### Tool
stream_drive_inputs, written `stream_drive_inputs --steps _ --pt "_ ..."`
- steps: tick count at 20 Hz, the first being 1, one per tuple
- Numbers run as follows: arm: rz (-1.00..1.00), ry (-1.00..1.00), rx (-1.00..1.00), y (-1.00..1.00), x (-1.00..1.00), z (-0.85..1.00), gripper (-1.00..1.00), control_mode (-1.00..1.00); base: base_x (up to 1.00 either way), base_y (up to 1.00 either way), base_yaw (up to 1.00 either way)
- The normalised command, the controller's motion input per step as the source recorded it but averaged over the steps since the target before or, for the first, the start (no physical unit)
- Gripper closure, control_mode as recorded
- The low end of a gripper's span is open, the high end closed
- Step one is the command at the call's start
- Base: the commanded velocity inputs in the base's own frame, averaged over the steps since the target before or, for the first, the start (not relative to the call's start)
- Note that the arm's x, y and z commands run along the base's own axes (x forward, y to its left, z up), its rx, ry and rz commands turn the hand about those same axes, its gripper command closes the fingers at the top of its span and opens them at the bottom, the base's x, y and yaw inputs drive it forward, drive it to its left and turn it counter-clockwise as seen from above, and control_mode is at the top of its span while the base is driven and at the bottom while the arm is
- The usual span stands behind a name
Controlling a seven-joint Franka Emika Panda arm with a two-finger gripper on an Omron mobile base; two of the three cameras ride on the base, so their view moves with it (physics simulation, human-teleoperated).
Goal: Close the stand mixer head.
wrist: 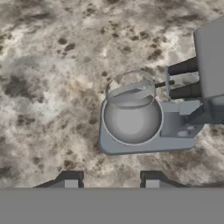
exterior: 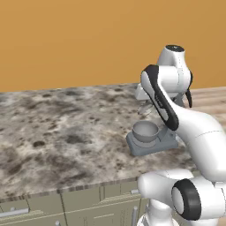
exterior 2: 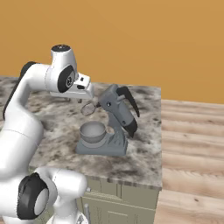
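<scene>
While the two dark fingertips (wrist: 71,180) stand apart at the bottom of the hand view with only bare counter between them, the gripper (wrist: 111,181) grasps nothing and hangs spread above the mixer, looking straight down on it. In the right base view the gripper (exterior 2: 83,92) sits just beside the raised front end of the stand mixer head (exterior 2: 114,105), close to the whisk (exterior 2: 89,107); whether it touches either cannot be told. That head is a boxy blue-grey arm, tilted up and open, with the wire whisk at its front and a black curved piece (exterior 2: 130,108) arching over its back. Its long axis slopes — high at the whisk end, toward the arm, and low at the rear hinge over the grey column. From above, the stand mixer head (wrist: 212,59) shows as a grey block at the right edge, its whisk (wrist: 131,89) reaching out over the rim of the round grey bowl (wrist: 132,120). Under it the bowl (exterior 2: 92,131) sits on the flat grey base (exterior 2: 103,148), which stands on the marbled stone counter (exterior 2: 144,157) near the counter's right end — wood floor (exterior 2: 192,144) lies beyond that edge.
</scene>
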Motion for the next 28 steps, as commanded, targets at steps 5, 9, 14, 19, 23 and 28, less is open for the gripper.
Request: stream_drive_inputs --steps 5,9,14,19,23,28 --pt "0.02 -0.12 0.00 -0.23 -0.36 0.12 -1.00 -1.00 0.00 0.00 0.00" --pt "0.20 -0.26 0.00 -0.71 -0.71 0.33 -1.00 -1.00 0.00 0.00 0.00" --pt "0.37 -0.30 0.00 -0.92 -0.54 0.22 -1.00 -1.00 0.00 0.00 0.00" --pt "0.46 -0.25 0.00 -0.95 -0.16 0.13 -1.00 -1.00 0.00 0.00 0.00" --pt "0.49 -0.18 0.00 -0.80 0.00 0.14 -1.00 -1.00 0.00 0.00 0.00" --pt "0.44 -0.09 0.00 -0.67 0.25 0.04 -1.00 -1.00 0.00 0.00 0.00"
